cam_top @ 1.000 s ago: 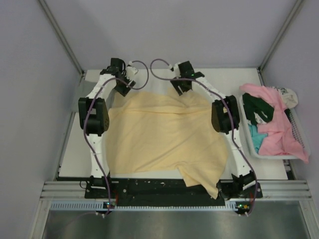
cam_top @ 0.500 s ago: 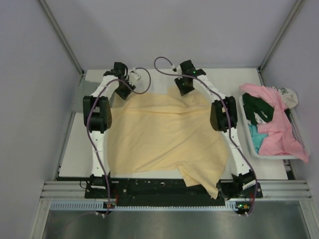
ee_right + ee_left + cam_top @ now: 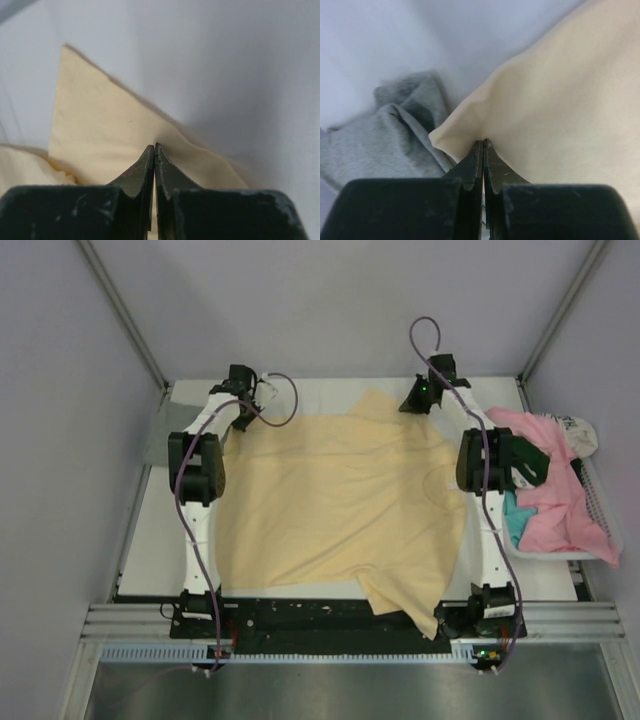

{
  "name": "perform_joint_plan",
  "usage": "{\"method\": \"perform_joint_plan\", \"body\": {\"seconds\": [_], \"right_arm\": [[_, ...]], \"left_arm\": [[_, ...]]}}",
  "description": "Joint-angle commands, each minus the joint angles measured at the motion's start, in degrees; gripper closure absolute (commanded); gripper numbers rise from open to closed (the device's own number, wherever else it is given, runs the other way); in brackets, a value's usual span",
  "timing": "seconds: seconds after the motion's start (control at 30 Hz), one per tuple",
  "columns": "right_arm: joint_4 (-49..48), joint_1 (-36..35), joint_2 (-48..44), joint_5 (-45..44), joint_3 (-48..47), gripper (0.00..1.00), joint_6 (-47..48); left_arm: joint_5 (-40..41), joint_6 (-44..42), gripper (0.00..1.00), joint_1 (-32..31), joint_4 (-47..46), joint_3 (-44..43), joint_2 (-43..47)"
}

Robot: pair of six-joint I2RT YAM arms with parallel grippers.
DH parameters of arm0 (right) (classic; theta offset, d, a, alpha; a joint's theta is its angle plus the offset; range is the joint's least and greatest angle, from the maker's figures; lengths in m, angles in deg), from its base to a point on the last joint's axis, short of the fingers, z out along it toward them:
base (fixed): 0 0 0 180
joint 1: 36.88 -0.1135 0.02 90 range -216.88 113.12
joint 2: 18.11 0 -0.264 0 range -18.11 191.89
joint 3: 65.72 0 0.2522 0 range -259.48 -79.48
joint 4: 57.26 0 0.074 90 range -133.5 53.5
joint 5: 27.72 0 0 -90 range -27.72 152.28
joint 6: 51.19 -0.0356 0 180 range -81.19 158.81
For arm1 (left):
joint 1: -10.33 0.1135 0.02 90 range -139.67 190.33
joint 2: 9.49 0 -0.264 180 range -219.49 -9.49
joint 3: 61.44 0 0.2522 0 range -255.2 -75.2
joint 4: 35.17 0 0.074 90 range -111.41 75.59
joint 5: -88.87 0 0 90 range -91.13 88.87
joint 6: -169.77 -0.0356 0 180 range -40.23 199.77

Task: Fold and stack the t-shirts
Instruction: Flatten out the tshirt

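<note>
A pale yellow t-shirt (image 3: pixel 340 500) lies spread over the table, its near right corner hanging over the front edge. My left gripper (image 3: pixel 243 412) is at the shirt's far left corner. In the left wrist view it (image 3: pixel 483 142) is shut, pinching the yellow cloth (image 3: pixel 560 100) at its edge. A grey t-shirt (image 3: pixel 385 135) lies folded just left of that corner. My right gripper (image 3: pixel 418 402) is at the far right corner. The right wrist view shows it (image 3: pixel 154 146) shut on a flat yellow flap (image 3: pixel 100 130).
A white basket (image 3: pixel 597 502) stands at the table's right edge. It holds a pink t-shirt (image 3: pixel 560 510), a dark green one (image 3: pixel 520 455) and a teal one (image 3: pixel 513 515). Grey walls close in the back and both sides.
Both grippers have closed on the yellow shirt. The right gripper moved right along the far edge, pulling that corner out and flattening the bunched cloth. The left gripper barely moved.
</note>
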Motion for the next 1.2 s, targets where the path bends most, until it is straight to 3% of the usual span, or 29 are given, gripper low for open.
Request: {"method": "perform_joint_plan", "body": {"seconds": [0.0, 0.13, 0.23, 0.3, 0.43, 0.53, 0.57, 0.6, 0.7, 0.83, 0.9, 1.03, 1.17], "right_arm": [[-9.5, 4.8, 1.3, -5.2, 1.0, 1.00, -14.4], [-10.1, 6.3, 1.9, -7.6, -0.5, 1.00, -15.1], [-12.1, 6.5, 2.1, -4.1, -1.9, 1.00, -14.5], [-13.3, 6.5, 0.8, -0.9, -1.9, 1.00, -12.2], [-13.2, 5.8, -7.8, 2.2, 3.0, 0.97, -4.8], [-13.0, 4.5, -19.7, 2.9, 12.1, 0.66, 2.8], [-13.0, 3.9, -23.8, 2.7, 15.3, 0.51, 5.9], [-13.0, 3.3, -28.6, 2.4, 19.2, 0.43, 8.9], [-13.5, 0.1, -43.6, 1.1, 31.2, 0.30, 18.3], [-11.4, -6.0, -61.5, 2.8, 47.6, 0.28, 33.0], [-10.6, -11.2, -70.3, -0.4, 57.0, 0.28, 38.6], [-2.8, -20.9, -84.5, 3.8, 71.4, 0.28, 48.9], [11.6, -31.0, -91.7, 3.6, 76.4, 0.31, 55.9]], "left_arm": [[7.2, 2.1, 1.00, 0.1, -10.7, -1.9, -1.4], [7.4, 0.6, 1.00, -0.8, -15.0, -1.9, -1.5], [8.7, -0.4, 1.00, -1.5, -17.2, -2.7, -2.4], [10.1, -0.5, 0.94, -1.7, -17.5, -4.6, -3.0], [9.3, 0.6, 0.62, -1.7, -16.5, -5.9, 0.3], [3.7, 1.3, 0.41, -1.7, -14.1, -3.4, 7.6], [0.1, 1.3, 0.39, -1.7, -13.8, -1.2, 10.9], [-2.9, 1.3, 0.38, -1.7, -13.5, 1.1, 14.2], [-13.7, 0.3, 0.34, -1.7, -10.2, 10.6, 25.4], [-25.0, -5.4, 0.31, -1.7, 0.3, 23.2, 40.3], [-27.7, -11.3, 0.31, -1.7, 8.4, 29.5, 46.4], [-27.8, -19.6, 0.31, -1.7, 19.4, 44.6, 57.6], [-24.4, -27.1, 0.30, -1.8, 24.6, 62.0, 68.3]]}}
